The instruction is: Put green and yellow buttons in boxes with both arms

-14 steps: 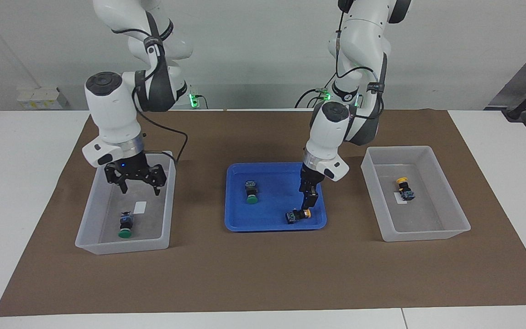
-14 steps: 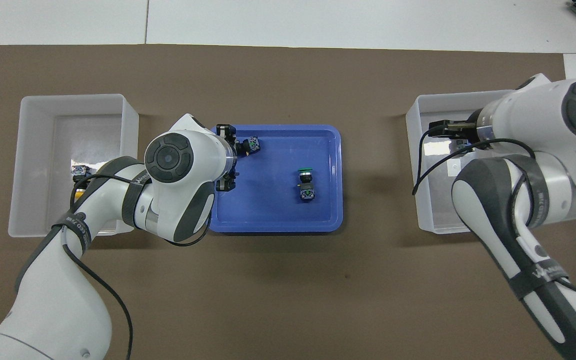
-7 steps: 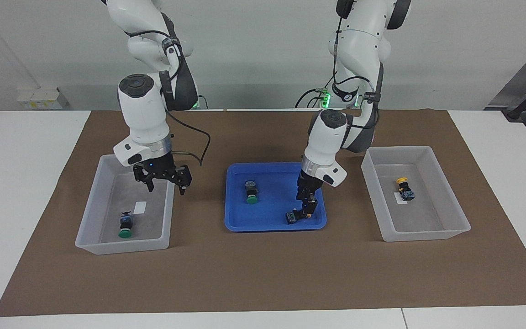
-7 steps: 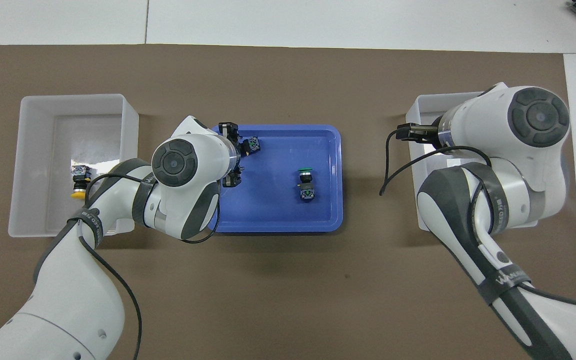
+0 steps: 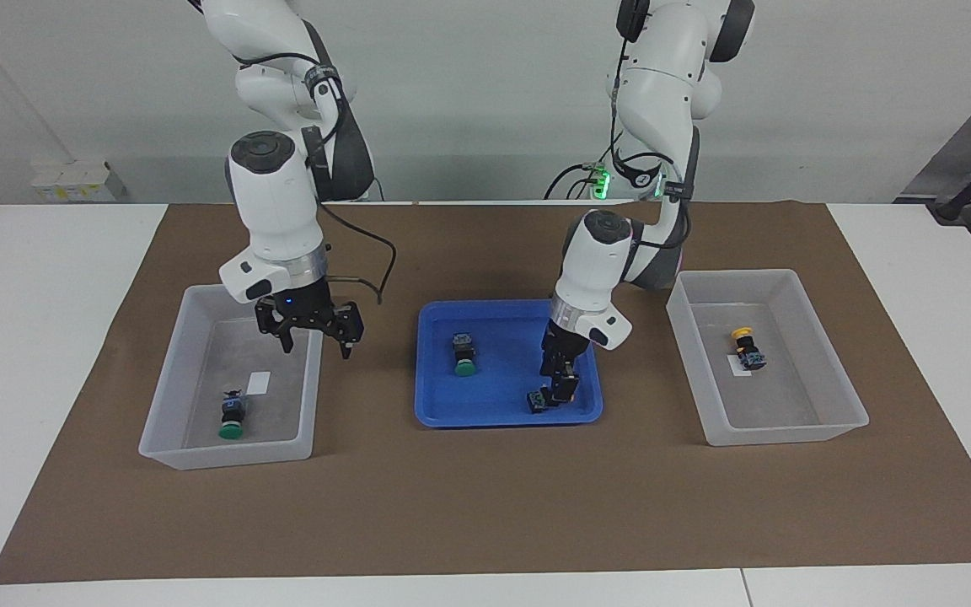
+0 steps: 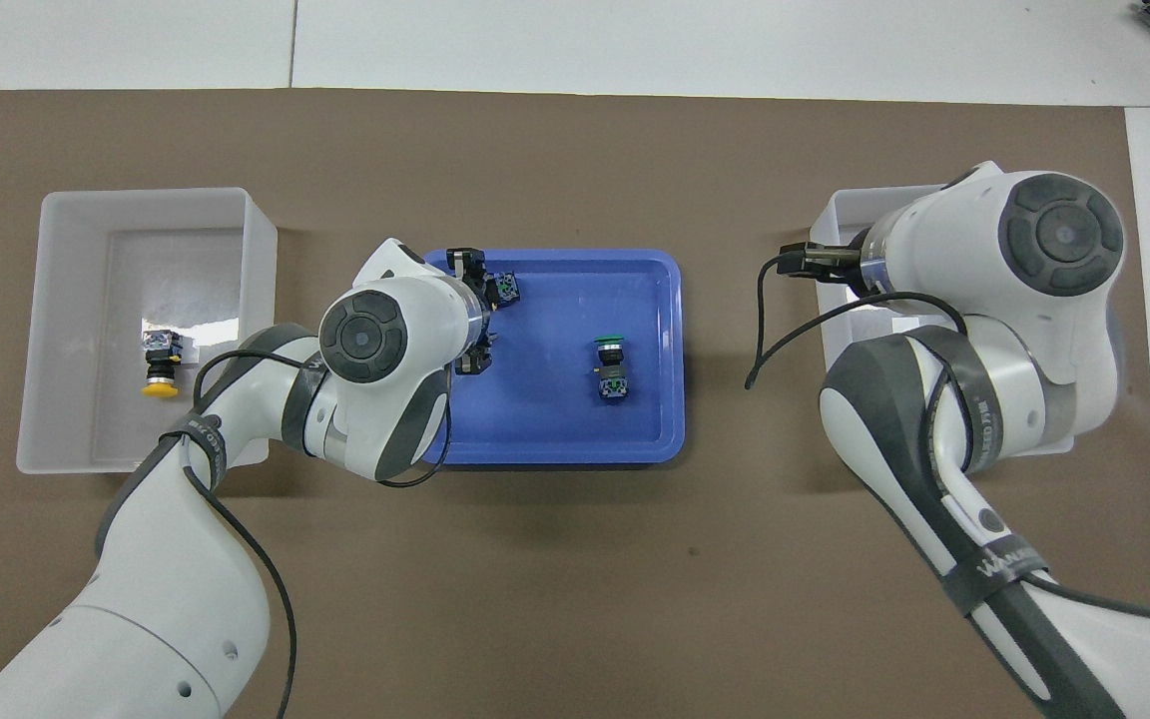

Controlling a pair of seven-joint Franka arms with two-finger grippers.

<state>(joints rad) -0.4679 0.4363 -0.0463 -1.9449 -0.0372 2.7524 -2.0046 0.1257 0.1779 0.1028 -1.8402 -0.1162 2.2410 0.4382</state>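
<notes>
Left gripper lowered, fingers open, right gripper raised, spread wide

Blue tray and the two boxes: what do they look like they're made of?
Blue tray: apparently moulded plastic, smooth and slightly glossy, with rounded corners and a raised rim. Boxes: likely translucent whitish plastic; the brown mat shows faintly through their sloped walls.
</notes>
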